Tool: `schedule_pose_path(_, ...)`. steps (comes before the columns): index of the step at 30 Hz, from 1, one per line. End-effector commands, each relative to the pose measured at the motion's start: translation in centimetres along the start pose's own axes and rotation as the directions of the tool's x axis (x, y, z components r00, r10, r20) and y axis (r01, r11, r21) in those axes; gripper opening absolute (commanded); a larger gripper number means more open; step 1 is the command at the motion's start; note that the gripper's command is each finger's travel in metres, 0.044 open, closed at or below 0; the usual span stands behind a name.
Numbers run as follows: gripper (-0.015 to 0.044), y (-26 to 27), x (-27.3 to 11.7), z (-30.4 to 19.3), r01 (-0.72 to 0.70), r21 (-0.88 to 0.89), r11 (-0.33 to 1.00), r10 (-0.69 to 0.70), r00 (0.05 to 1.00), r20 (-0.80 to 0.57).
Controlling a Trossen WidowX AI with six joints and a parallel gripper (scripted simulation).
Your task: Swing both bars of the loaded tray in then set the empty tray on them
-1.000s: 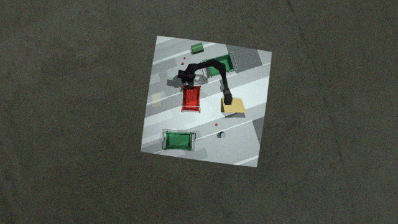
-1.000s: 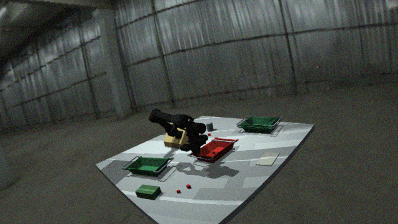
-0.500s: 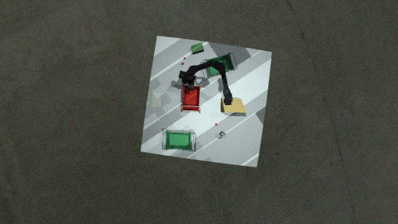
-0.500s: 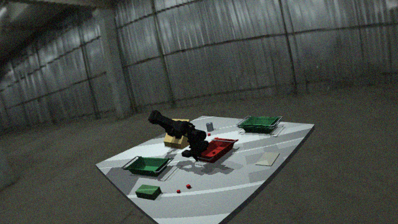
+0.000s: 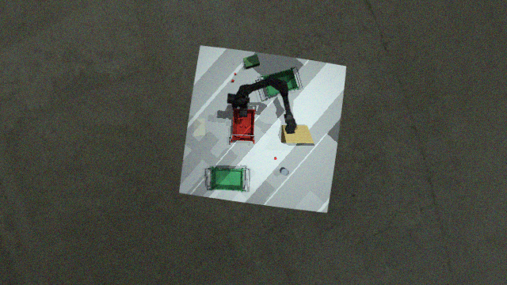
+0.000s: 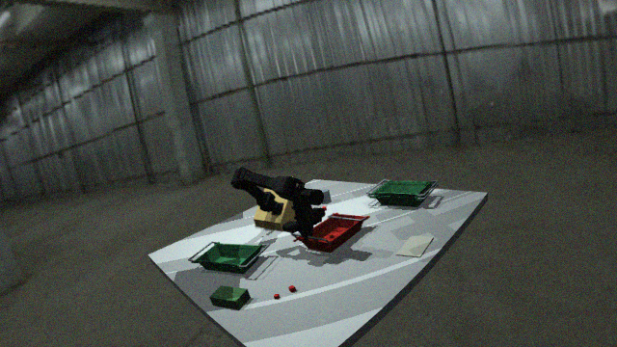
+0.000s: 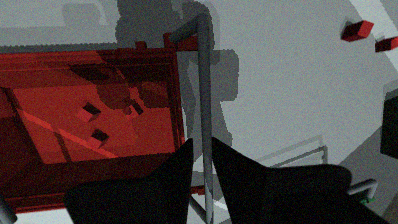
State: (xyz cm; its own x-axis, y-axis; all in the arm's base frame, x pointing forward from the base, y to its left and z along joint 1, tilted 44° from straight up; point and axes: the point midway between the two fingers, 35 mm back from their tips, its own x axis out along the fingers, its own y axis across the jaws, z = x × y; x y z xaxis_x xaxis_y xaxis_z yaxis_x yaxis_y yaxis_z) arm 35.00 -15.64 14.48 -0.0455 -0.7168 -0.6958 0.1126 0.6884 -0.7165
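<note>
The red tray (image 5: 233, 128) (image 6: 327, 245) (image 7: 178, 100) stands on the table with several small blocks (image 7: 91, 111) inside. One wire bar (image 5: 242, 135) lies inward across its lower end in the top view. The other bar (image 7: 205, 90) stands out beyond the opposite end. My gripper (image 7: 201, 141) is open by a narrow gap; that outer bar runs through the gap in the wrist view, and contact cannot be told. Two green trays, one (image 5: 227, 178) (image 6: 404, 197) far off and one (image 5: 291, 81) (image 6: 228, 262) near the arm, look empty, with bars out over their ends.
A yellow wedge block (image 5: 299, 135) (image 6: 270, 222) stands near the arm's base. A green box (image 5: 251, 62) (image 6: 230, 297) sits near the table edge, with loose red blocks (image 5: 235, 74) (image 6: 292, 288) (image 7: 357, 31) nearby. A grey cylinder (image 5: 283, 171) and a pale flat pad (image 6: 415, 246) are also on the table.
</note>
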Motion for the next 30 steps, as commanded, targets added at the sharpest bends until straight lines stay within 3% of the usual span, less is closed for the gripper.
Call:
schedule_pose_path(1,0.0081,2.0,-0.1,0.2,-0.025,-0.009,1.0,0.025,1.0,0.0)
schedule_pose_path(14,0.0081,5.5,1.9,0.2,-0.026,-0.009,1.0,0.026,1.0,0.0)
schedule_pose_path(25,0.0081,4.9,-2.5,0.3,-0.028,-0.009,1.0,0.028,1.0,0.0)
schedule_pose_path(30,0.0081,5.2,-1.8,0.2,-0.03,-0.019,0.999,0.03,1.0,-0.004)
